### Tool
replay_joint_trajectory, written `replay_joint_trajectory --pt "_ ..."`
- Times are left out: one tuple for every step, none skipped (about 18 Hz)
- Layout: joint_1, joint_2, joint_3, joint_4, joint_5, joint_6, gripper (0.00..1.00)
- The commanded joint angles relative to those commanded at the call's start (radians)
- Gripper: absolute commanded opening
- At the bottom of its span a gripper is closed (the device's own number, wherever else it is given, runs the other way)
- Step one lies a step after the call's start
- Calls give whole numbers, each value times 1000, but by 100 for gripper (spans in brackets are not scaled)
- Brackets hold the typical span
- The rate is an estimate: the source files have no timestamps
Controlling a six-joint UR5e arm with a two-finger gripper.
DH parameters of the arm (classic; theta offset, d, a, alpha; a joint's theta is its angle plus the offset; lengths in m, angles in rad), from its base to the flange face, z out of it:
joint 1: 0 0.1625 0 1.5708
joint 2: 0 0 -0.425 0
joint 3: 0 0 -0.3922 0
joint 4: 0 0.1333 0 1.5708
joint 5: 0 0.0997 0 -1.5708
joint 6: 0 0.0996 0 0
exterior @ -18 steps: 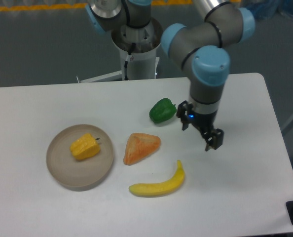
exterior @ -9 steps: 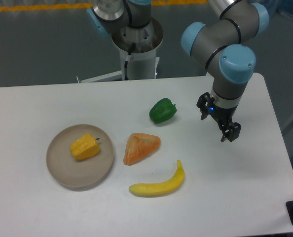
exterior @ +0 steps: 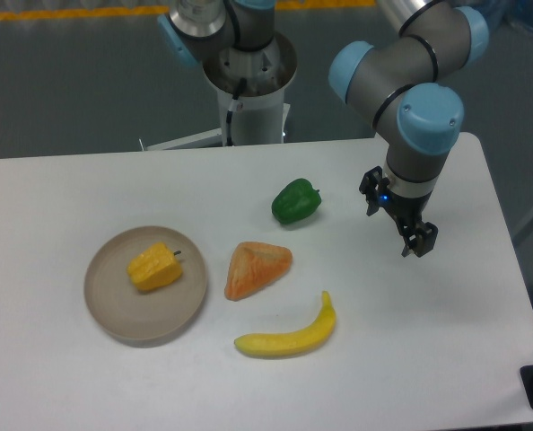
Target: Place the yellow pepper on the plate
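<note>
The yellow pepper (exterior: 154, 268), a lumpy yellow-orange toy with a short stem, lies on the round beige-grey plate (exterior: 114, 310) at the left of the table. My gripper (exterior: 397, 220) hangs over the right side of the table, far from the plate, to the right of the green pepper. Its two dark fingers are spread apart and hold nothing.
A green pepper (exterior: 295, 200) lies near the table's middle. An orange-pink wedge (exterior: 257, 268) lies below it and a yellow banana (exterior: 289, 334) toward the front. The arm's base (exterior: 247, 90) stands at the back edge.
My gripper moved to the right and slightly up, away from the green pepper, then held nearly still. The yellow pepper stayed on the plate.
</note>
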Motion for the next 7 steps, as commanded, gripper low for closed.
replay_joint_trajectory --pt "0 0 -2 0 0 0 100" --pt "0 -2 -5 2 0 -2 100" --pt "0 0 -5 2 0 2 100" --pt "0 0 -5 2 0 3 100" --pt "0 0 -5 2 0 2 100" --pt "0 0 -5 2 0 2 100" --pt "0 2 -3 2 6 3 100"
